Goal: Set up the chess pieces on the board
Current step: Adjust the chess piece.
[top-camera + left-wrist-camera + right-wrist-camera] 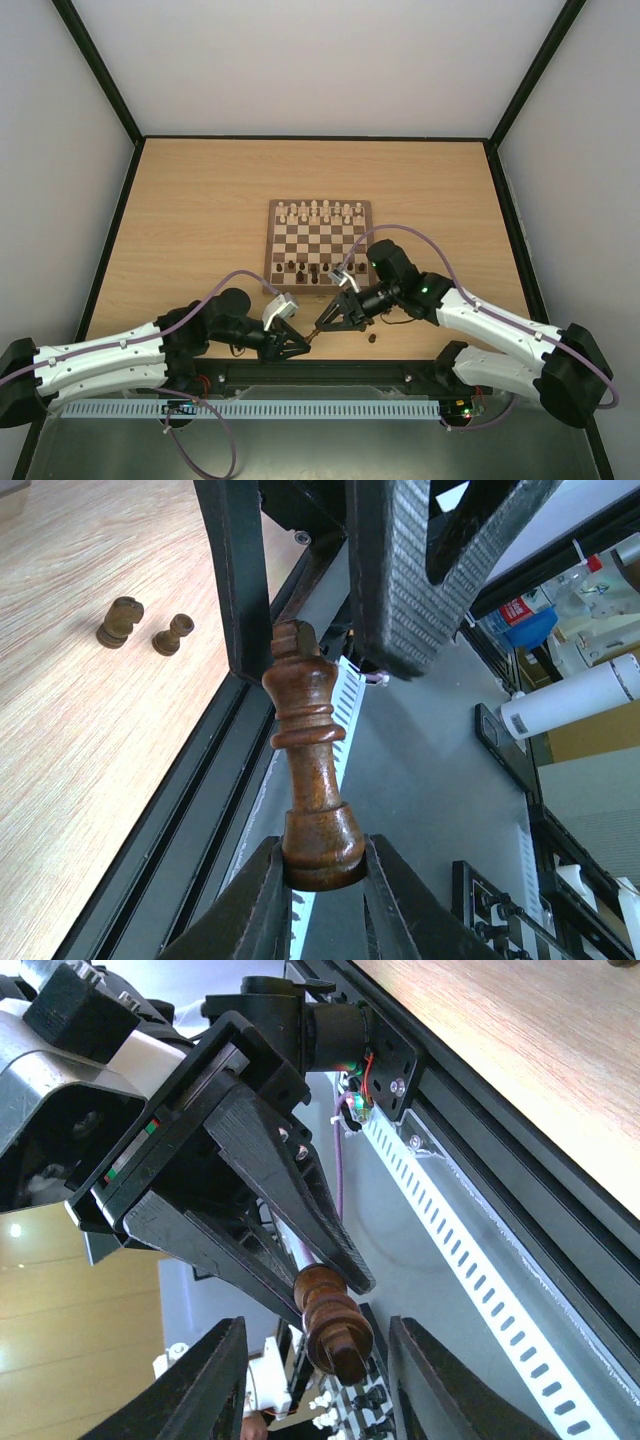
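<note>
Chess piece [310, 770], clamped at its base by the left tool [322, 855], wants centring in the open right tool [318, 1325] before that closes.

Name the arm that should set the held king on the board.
Probably right. The right gripper straddles the king near its top, closer to the board; the left gripper pinches its base.

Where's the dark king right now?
The dark king is off the board, clamped by its base in the left gripper above the near edge of the table, its top between the open fingers of the right gripper.
</note>
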Tool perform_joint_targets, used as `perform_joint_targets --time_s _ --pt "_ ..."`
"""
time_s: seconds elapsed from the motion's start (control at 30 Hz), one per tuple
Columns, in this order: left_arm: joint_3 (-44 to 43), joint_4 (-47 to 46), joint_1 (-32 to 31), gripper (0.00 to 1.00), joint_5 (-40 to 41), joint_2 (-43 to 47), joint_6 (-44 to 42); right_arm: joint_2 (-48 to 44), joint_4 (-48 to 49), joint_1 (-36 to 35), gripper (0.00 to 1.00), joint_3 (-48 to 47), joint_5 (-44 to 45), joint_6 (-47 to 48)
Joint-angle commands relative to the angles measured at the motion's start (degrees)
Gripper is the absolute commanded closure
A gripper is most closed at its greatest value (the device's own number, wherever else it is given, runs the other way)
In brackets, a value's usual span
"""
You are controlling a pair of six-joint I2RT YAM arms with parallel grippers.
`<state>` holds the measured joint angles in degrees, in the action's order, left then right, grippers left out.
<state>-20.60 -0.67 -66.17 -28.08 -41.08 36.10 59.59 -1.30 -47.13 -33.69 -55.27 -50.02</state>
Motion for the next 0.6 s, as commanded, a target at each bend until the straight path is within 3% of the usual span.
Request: perform_joint_targets --time_s 0.0,0.57 --pt "0.5 -1.2 -0.5 0.81 -0.4 -0.1 -0.8 1.4 0.0 -1.3 0.62 -2.5 -1.0 1.2" --pt "-0.2 0.6 -0.5 0.79 2.6 0.0 -0.9 3.2 -4.0 -2.1 0.93 -4.4 2.9 5.0"
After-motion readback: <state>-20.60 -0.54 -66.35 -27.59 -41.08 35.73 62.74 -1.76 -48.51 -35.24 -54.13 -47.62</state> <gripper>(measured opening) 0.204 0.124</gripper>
